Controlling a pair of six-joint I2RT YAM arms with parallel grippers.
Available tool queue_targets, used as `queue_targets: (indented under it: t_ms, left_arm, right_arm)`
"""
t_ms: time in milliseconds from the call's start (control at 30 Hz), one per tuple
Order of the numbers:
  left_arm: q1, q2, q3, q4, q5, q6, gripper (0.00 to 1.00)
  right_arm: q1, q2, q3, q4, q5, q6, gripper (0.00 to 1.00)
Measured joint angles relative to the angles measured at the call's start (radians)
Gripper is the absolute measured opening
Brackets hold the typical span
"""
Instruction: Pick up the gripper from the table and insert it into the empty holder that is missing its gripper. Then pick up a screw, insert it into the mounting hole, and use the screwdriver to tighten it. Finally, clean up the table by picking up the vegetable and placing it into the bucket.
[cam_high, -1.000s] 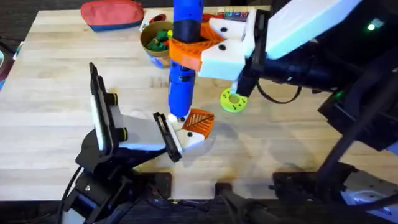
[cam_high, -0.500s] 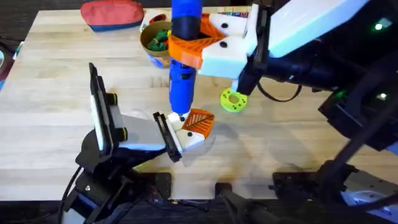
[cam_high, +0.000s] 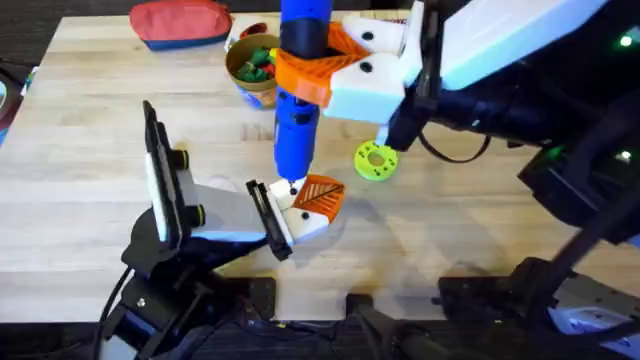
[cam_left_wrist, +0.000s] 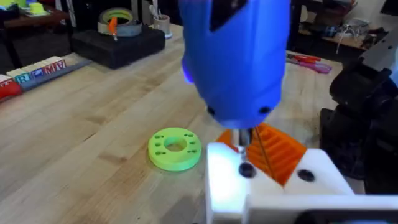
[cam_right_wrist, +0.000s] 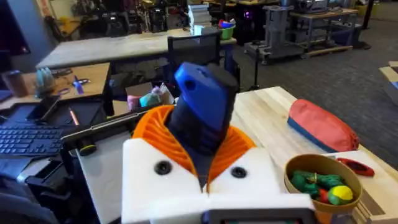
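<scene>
My right gripper (cam_high: 318, 62) is clamped on the screwdriver (cam_high: 297, 110), orange pads pressed to either side of the blue barrel. I hold it upright, tip down. In the right wrist view the same grip shows from above, pads (cam_right_wrist: 230, 146) hugging the barrel (cam_right_wrist: 202, 106).

Driver tip sits on a dark screw (cam_left_wrist: 246, 169) in the white holder (cam_high: 305, 222). The orange gripper (cam_high: 320, 195) is seated in that holder, ribbed face up; the left wrist view shows its ribs (cam_left_wrist: 280, 149) just behind the screw. A second dark screw head (cam_left_wrist: 305, 175) sits beside the first on the white mount.

The holder belongs to my own left gripper, white body (cam_high: 225, 212) stretching left toward an upright black plate (cam_high: 157, 170).

My left gripper looks closed from its own camera.

Green ring (cam_high: 375, 160) lies on the table just right of the driver, apart from the holder.

The bucket (cam_high: 252, 70) stands at the far side of the table behind the driver, green and yellow pieces (cam_right_wrist: 317, 183) inside. Red pouch (cam_high: 180, 22) lies left of it.
</scene>
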Motion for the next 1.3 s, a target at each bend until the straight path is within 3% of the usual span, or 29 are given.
queue_targets:
  t_ms: [1067, 1300]
  left_arm:
    - [0.000, 0.000, 0.000, 0.000, 0.000, 0.000, 0.004]
    - [0.000, 0.000, 0.000, 0.000, 0.000, 0.000, 0.004]
  right_arm:
    - [0.000, 0.000, 0.000, -0.042, 0.000, 0.000, 0.006]
    - [-0.019, -0.008, -0.009, 0.267, 0.000, 0.027, 0.006]
